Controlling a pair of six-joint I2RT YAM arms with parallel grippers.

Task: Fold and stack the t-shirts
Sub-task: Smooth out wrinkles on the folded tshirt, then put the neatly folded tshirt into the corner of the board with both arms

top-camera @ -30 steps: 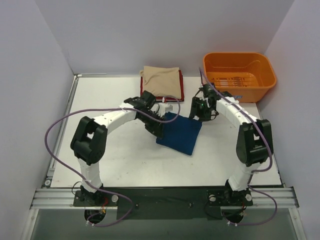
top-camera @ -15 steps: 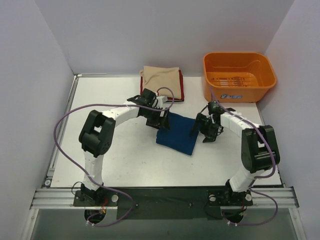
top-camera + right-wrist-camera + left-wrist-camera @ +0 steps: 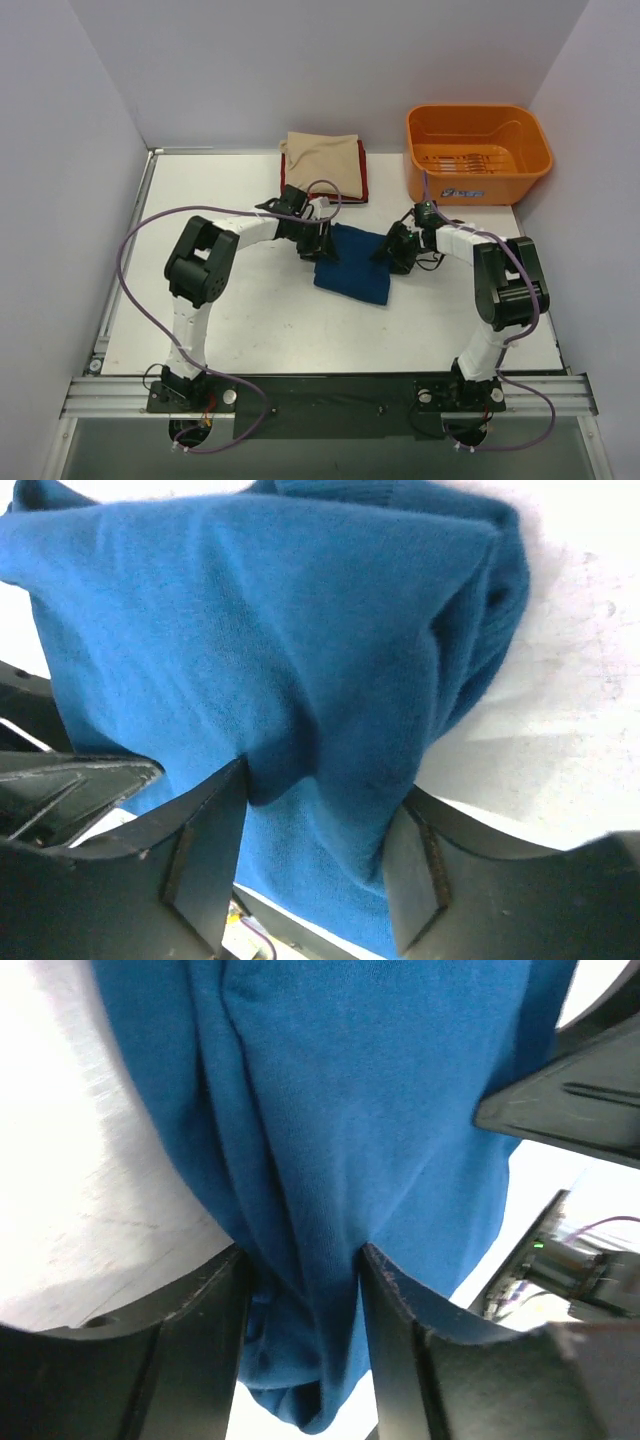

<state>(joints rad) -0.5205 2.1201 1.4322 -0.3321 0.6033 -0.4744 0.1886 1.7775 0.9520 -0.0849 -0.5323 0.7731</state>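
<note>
A dark blue t-shirt (image 3: 352, 266), folded to a rough square, lies mid-table. My left gripper (image 3: 322, 247) is at its left edge and my right gripper (image 3: 392, 251) at its right edge. In the left wrist view the left gripper (image 3: 300, 1260) is closing its fingers on the blue cloth (image 3: 350, 1110). The right wrist view shows the same: the right gripper (image 3: 320, 790) is closing on a thick fold of the shirt (image 3: 250, 610). A beige folded t-shirt (image 3: 323, 163) lies on a red one (image 3: 362, 187) at the back of the table.
An orange plastic tub (image 3: 478, 150) stands at the back right corner. Purple cables loop off both arms. Grey walls close in the left, back and right sides of the white table (image 3: 230, 320).
Both grippers opened wide, came in to the blue shirt's left and right edges and are closing on the cloth. The right gripper moved down from beside the tub.
</note>
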